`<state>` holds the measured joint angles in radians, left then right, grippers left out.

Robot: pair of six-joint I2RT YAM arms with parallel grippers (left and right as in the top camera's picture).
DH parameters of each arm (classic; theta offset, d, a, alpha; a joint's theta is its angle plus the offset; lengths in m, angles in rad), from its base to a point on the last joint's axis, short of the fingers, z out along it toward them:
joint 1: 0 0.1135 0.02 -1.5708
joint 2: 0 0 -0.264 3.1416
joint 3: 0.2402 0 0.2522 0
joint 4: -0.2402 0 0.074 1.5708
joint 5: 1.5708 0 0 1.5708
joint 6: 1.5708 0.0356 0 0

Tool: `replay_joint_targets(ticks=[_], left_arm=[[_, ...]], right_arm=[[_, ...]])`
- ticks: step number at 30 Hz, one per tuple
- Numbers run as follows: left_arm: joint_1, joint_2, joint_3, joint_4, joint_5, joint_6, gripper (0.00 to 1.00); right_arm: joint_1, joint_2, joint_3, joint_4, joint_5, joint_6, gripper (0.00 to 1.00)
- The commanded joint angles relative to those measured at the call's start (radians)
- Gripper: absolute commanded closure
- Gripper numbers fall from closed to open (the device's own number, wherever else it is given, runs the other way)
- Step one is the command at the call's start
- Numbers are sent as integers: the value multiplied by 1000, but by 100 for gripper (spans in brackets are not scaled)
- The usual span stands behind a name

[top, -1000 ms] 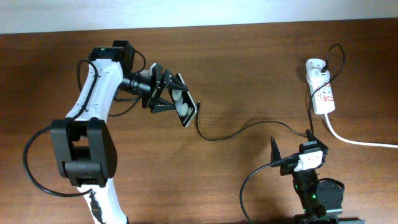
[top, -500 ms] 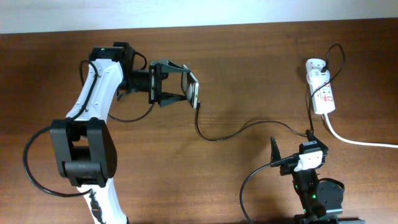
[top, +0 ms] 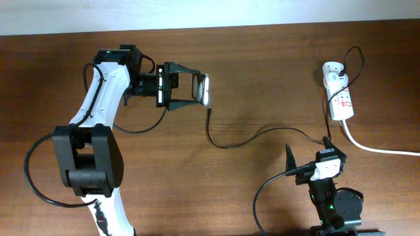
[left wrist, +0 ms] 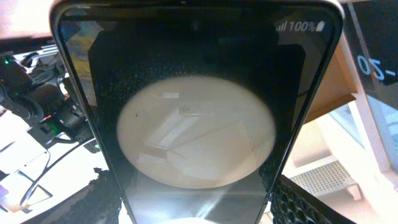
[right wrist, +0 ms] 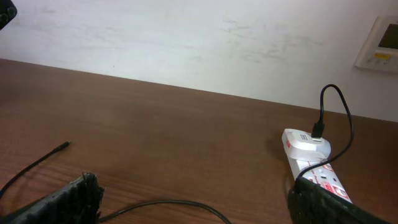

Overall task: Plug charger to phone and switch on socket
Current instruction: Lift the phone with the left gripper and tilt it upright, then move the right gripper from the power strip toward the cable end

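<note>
My left gripper [top: 191, 89] is shut on the phone [top: 202, 90] and holds it on edge above the table at the back left. In the left wrist view the phone [left wrist: 196, 134] fills the frame, with a large white round spot and "100%" at its top; my left gripper's fingers [left wrist: 202, 210] press both its sides. The charger cable [top: 252, 136] lies on the table. Its plug tip [top: 209, 111] lies loose just below the phone and also shows in the right wrist view [right wrist: 64, 144]. The cable runs to a white adapter [top: 333, 68] in the socket [top: 342, 101]. My right gripper [top: 308, 152] is open and empty.
The socket's thick white cord [top: 377, 149] runs off to the right edge. In the right wrist view the socket [right wrist: 314, 163] lies at the far right near a white wall [right wrist: 186, 37]. The cable [right wrist: 168, 203] crosses between my right fingers [right wrist: 199, 211].
My left gripper has rolled and moved up, turning the phone from a tilted pose to standing on edge. The cable and the right arm have not moved.
</note>
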<state>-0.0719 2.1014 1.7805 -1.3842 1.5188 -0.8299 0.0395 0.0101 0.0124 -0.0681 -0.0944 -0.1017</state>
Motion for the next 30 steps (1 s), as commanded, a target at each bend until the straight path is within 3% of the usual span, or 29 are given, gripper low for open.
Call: replay_joint_targets(ticks=[1,11,30], left_arm=[[29,-37,29,-3,55,-73,100],[65,-37,29,74,53,-97,100],[64,-37,29,74,30,-97,100]], right_arm=[[6,-6,-7,-3,2,5,1],[6,-6,-7,-3,2,5,1],[6,-6,-7,-3,2,5,1]])
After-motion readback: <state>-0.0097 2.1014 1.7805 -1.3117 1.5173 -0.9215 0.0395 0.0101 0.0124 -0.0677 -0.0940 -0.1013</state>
